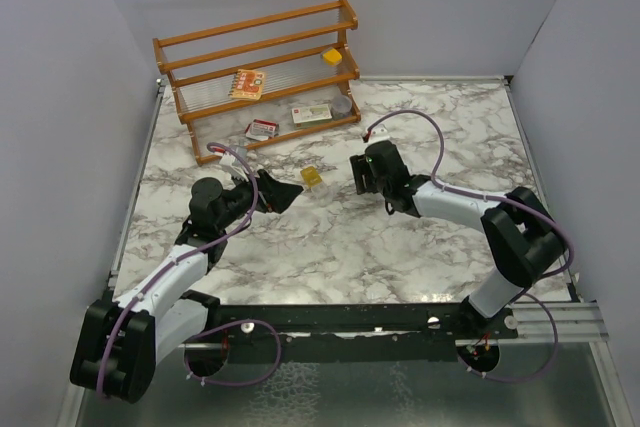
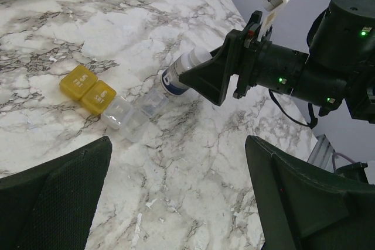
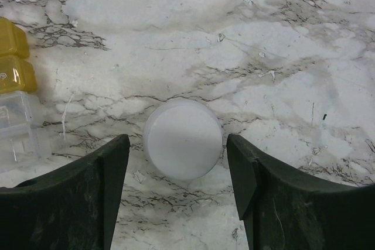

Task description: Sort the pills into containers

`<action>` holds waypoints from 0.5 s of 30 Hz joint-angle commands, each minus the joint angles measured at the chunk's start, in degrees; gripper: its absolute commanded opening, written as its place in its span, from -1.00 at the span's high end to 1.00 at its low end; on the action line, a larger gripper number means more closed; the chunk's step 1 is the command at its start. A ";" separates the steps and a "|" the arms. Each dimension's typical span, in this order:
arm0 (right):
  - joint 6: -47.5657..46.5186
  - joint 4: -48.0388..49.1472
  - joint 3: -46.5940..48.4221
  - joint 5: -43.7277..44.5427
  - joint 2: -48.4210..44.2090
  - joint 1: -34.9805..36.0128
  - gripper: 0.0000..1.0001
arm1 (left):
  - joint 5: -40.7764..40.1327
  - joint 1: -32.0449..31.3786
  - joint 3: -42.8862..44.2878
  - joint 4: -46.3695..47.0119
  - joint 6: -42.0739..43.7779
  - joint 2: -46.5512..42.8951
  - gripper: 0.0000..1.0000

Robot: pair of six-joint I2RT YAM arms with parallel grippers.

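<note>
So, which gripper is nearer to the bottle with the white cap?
Right. The right gripper hangs directly over the bottle, its open fingers on either side of the white cap. The left gripper, also open, is apart from it, beyond the pill organizer.

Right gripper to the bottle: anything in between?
Nothing visible. In the right wrist view the bottle shows its white cap between the open fingers of the right gripper, with a gap on each side. The pill organizer lies off to one side, apart from both.
</note>
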 commanded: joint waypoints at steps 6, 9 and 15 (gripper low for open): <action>1.05 1.90 -0.37 2.91 0.88 0.03 -0.12 | -0.63 0.26 0.84 0.31 0.36 0.10 -0.98; 1.00 1.78 -0.11 2.95 0.99 0.04 -0.04 | -0.62 0.25 0.88 0.31 0.21 0.06 -0.98; 0.83 1.67 0.54 3.15 1.42 0.06 -0.18 | -0.56 0.25 0.89 0.31 0.01 -0.08 -0.98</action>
